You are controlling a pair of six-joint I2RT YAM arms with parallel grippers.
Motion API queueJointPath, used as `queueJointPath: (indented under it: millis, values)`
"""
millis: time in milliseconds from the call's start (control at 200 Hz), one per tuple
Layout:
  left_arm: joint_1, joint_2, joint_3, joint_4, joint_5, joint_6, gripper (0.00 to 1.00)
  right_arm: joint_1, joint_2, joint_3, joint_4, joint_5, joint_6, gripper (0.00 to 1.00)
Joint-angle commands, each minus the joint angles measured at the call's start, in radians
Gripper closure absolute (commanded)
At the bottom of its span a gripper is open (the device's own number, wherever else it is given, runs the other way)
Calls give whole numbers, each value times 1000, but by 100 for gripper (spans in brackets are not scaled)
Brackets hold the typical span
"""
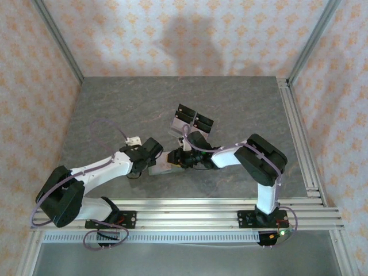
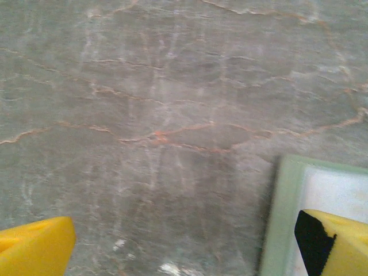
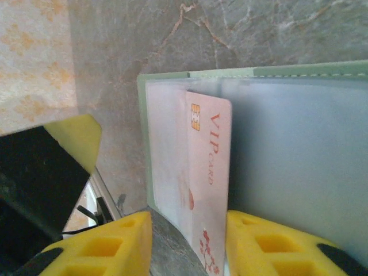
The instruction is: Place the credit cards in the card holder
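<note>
1. Straddling the credit card (image 3: pixel 208 172), the right gripper (image 3: pixel 187 241) stands parted, not pinching.
2. Card lies lengthwise ahead, partly inside the open card holder (image 3: pixel 259 72).
3. Left gripper (image 2: pixel 184 244) spread wide at the holder's edge.

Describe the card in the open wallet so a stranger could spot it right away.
On the grey table lies an open sage-green card holder with clear sleeves. Between the yellow fingers of the right claw, a pale pink card sits partly in one sleeve; its gold chip and the words VIP CARD set it apart from the plain sleeves around it.
</note>
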Motion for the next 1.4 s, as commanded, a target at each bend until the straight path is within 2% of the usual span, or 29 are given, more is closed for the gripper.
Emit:
queueJointPath:
  millis: [0,205,425,886,956,1091,1131,1216,1396]
  values:
    - [36,-27,-16,-61,-36,15,0,3,-71,49,-171,34,-87,59]
    - [59,-56,-63,-51,-9,25,0,3,-147,139,-425,98,-202,57]
    - [60,-76,-101,3,47,37,0,3,-131,245,-650,189,-301,57]
    - [57,-45,-84,33,79,49,0,3,-100,220,-678,247,-309,59]
    - [54,-36,-80,36,83,49,0,3,-102,236,-707,271,-326,63]
    - [41,-12,-71,45,82,50,0,3,-91,289,-794,340,-371,90]
    - [37,-1,-67,48,83,50,0,3,-81,307,-823,357,-385,94]
    - [28,22,-63,54,82,47,0,3,-62,329,-857,385,-406,98]
    - [12,58,-51,74,83,44,0,3,-15,368,-883,390,-433,99]
